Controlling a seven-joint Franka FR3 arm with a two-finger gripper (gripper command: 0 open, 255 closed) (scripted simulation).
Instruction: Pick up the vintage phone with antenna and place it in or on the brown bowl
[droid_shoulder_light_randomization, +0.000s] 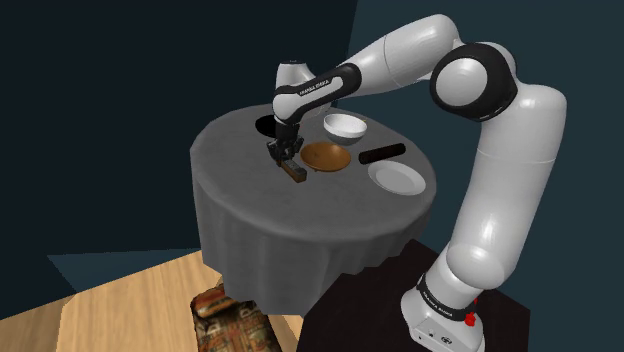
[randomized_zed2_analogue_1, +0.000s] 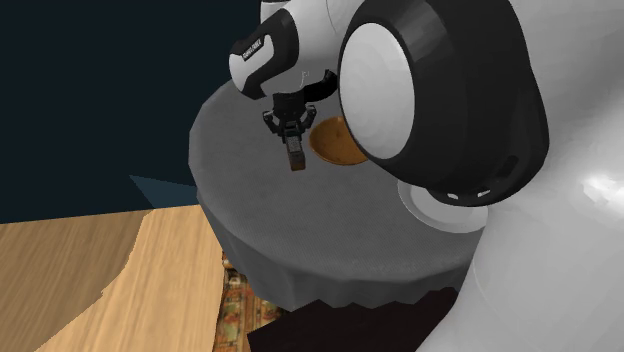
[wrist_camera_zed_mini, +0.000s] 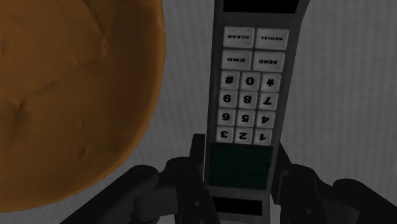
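Where the arm reaches down over the round table (droid_shoulder_light_randomization: 300, 215) with its grey cloth, we see the black gripper (droid_shoulder_light_randomization: 287, 160) clamped on the phone (droid_shoulder_light_randomization: 295, 173). The phone is just beside the brown bowl (droid_shoulder_light_randomization: 326, 157), on the side towards the shoulder view's left. From the wrist view we find the fingers (wrist_camera_zed_mini: 197, 164) pressed against both long edges of the phone at its dark green screen. The white keypad runs away from the hand, and the bowl's rim is close alongside. We cannot tell whether the phone rests on the cloth or hangs a little above it. Beyond the brown bowl we see a white bowl (droid_shoulder_light_randomization: 343, 125), a dark oblong thing (droid_shoulder_light_randomization: 381, 153) and a white plate (droid_shoulder_light_randomization: 396, 177).
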